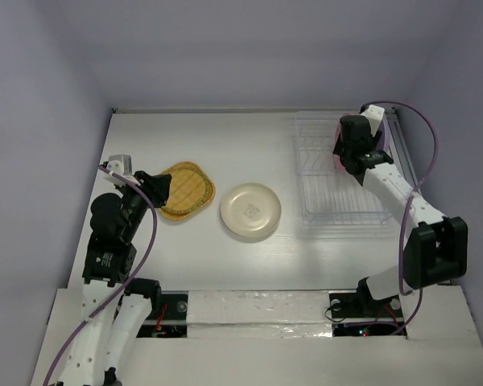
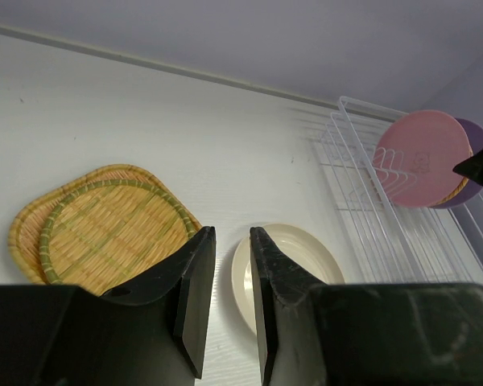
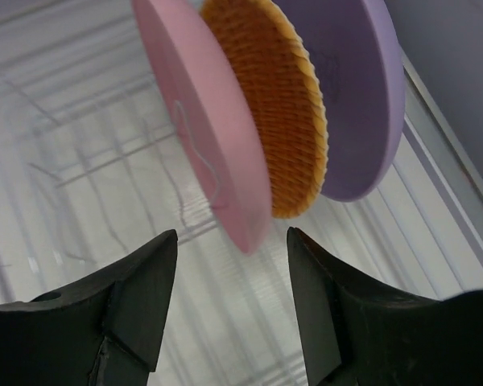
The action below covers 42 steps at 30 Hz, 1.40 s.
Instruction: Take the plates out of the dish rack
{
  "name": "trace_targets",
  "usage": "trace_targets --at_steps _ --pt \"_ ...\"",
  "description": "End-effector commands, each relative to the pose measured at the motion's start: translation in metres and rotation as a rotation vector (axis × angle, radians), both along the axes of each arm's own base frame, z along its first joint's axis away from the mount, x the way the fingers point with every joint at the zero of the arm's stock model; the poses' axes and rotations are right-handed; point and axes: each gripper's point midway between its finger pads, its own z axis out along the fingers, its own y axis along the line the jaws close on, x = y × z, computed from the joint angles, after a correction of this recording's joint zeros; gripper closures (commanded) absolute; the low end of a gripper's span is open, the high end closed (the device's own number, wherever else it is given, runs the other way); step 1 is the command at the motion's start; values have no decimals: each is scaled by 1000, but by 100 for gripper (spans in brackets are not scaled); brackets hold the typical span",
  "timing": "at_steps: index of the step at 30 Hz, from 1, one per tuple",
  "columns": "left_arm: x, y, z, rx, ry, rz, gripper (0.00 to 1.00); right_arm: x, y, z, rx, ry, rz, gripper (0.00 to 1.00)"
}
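Three plates stand on edge in the white wire dish rack (image 1: 342, 189): a pink plate (image 3: 209, 137), an orange woven plate (image 3: 286, 112) and a purple plate (image 3: 350, 80). My right gripper (image 3: 232, 236) is open over the rack, and the pink plate's rim sits just beyond the gap between its fingertips, not gripped. On the table lie a yellowish woven plate (image 2: 105, 233) stacked on a tan-orange plate (image 2: 20, 233), and a cream plate (image 1: 250, 211) beside them. My left gripper (image 2: 232, 232) hovers between the stack and the cream plate, its jaws a narrow gap apart with nothing in them.
The rack (image 2: 362, 193) stands at the table's right side, close to the right wall and back edge. Bare white tabletop (image 1: 225, 141) lies behind the unloaded plates. The right arm's purple cable (image 1: 423, 133) loops beside the rack.
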Motion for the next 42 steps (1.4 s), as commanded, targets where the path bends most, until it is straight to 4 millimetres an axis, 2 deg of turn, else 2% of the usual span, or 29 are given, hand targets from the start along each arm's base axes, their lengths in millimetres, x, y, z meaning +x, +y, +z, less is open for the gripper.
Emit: trace_targets --at_steps 1,6,9,10,14,15,19,22,26,34,37,39,42 --pt "0 -1 26 -11 -75 -7 78 10 -19 0 -47 31 -44 40" --pt "0 0 26 -10 -74 -4 78 26 -31 -16 -64 77 -80 47" --pt "-1 0 26 -10 -74 -2 78 36 -32 -17 -94 92 -73 52" --pt "-1 0 26 -11 -75 -2 78 37 -34 -14 -111 94 -78 59" --pt "0 0 26 -11 -75 -2 78 34 -37 6 -154 68 -80 72" --pt "-1 0 27 -9 -77 -1 78 32 -37 7 -163 70 -73 74" --pt "0 0 26 -11 -75 -1 78 26 -39 17 -167 57 -70 92" --pt "0 0 26 -11 -75 -2 78 22 -33 23 -175 46 -62 97" --pt "1 0 25 -10 -71 -2 78 14 -27 49 -199 13 -67 100" --pt "1 -1 25 -10 -72 -5 78 -20 -28 128 -175 -163 -87 100" --pt "1 -1 26 -11 -74 -7 78 -29 -14 145 -137 -213 -37 100" --pt "1 0 25 -10 -72 -4 78 -31 5 150 -91 -239 41 100" --pt "1 0 25 -10 -72 -4 78 -38 60 153 41 -297 272 100"
